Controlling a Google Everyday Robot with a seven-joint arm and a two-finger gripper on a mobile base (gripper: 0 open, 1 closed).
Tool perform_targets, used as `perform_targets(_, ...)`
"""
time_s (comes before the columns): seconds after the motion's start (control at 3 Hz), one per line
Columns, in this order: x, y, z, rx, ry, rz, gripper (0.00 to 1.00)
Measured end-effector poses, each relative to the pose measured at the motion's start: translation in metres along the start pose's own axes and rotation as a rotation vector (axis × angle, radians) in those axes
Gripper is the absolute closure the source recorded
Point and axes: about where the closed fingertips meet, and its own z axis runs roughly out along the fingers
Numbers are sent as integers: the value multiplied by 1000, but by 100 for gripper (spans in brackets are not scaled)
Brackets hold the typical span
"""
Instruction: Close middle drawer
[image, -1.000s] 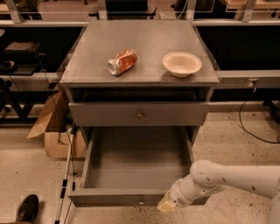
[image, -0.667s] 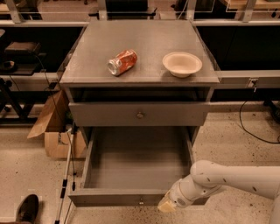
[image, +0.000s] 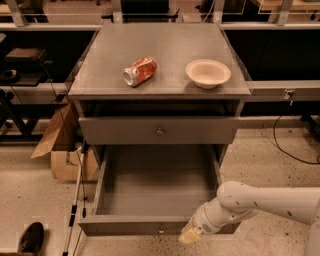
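The middle drawer (image: 155, 187) is pulled far out of the grey cabinet, and its deep rectangular tray is empty. Its flat front (image: 125, 225) faces the camera at the bottom of the view, with a small knob (image: 161, 230) at its centre. My gripper (image: 190, 235), on a white arm coming in from the right, sits against the outer face of that front, just right of the knob. Its cream tip hides part of the drawer front.
A closed drawer front with a round knob (image: 160, 131) sits above the open one. On the cabinet top (image: 100, 70) lie a crushed red can (image: 139, 71) and a beige bowl (image: 208, 73). A cardboard box (image: 62, 150) stands left; cables run on the floor.
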Motion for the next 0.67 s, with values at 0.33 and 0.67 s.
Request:
perform_targets(0.33,3,8,-1,-1,0,2,0)
perform_targets(0.67,8,16,0,-1,0,2,0)
